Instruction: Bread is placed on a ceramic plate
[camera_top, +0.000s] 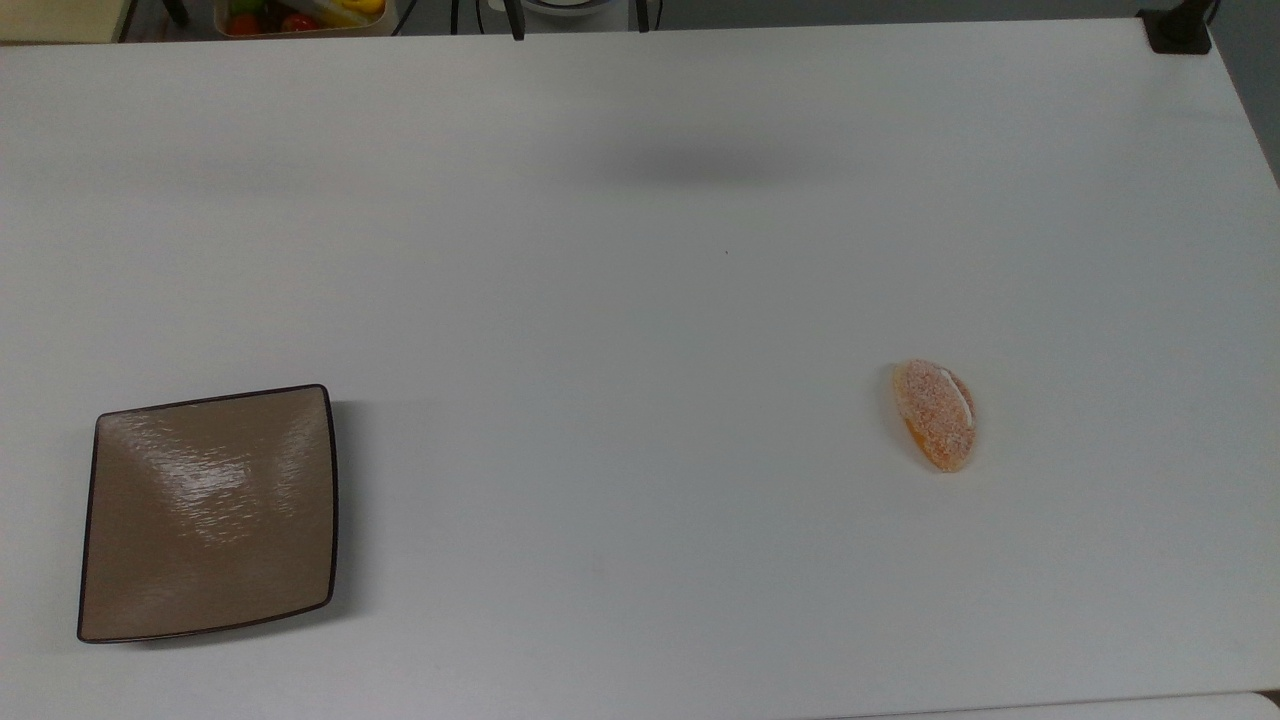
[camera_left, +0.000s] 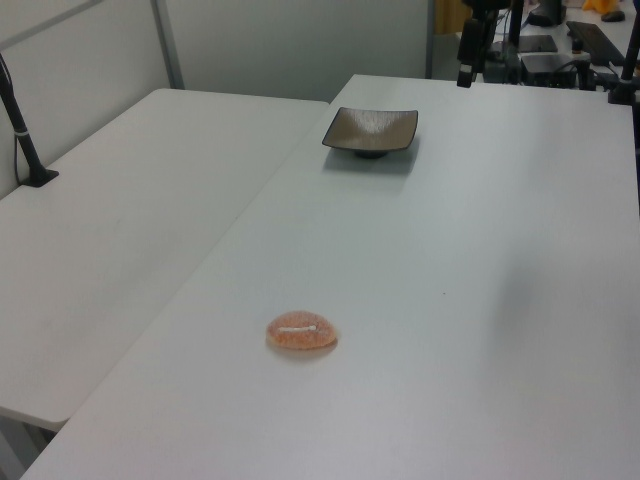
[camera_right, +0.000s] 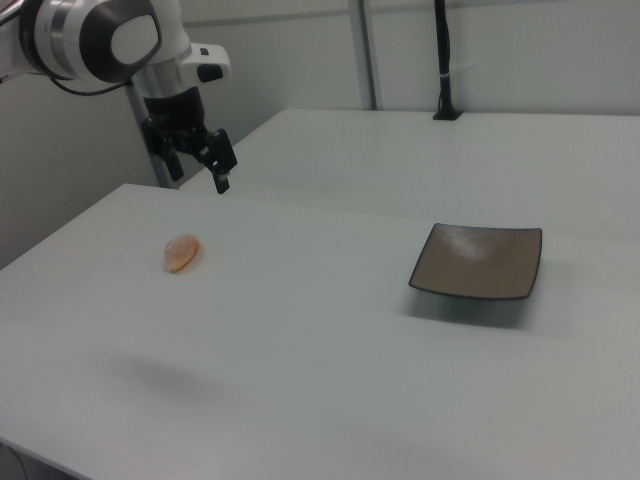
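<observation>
The bread (camera_top: 935, 414), a small oval orange-pink bun with a white stripe, lies on the white table at the top view's right. It also shows near the front in the left view (camera_left: 301, 332) and at the left in the right view (camera_right: 181, 253). The ceramic plate (camera_top: 120, 590) (camera_left: 345, 140) (camera_right: 428, 282), square, glossy tan-brown with a dark rim, sits bare at the top view's lower left, far from the bread. My gripper (camera_right: 198, 170) hangs open in the air above and in front of the bread in the right view, holding nothing.
A second white table (camera_left: 110, 230) adjoins along the left view's left, with a black stand (camera_left: 30, 160) on it. A bin of colourful items (camera_top: 300, 15) sits beyond the table's far edge in the top view. Dark equipment (camera_left: 540, 50) stands behind the plate in the left view.
</observation>
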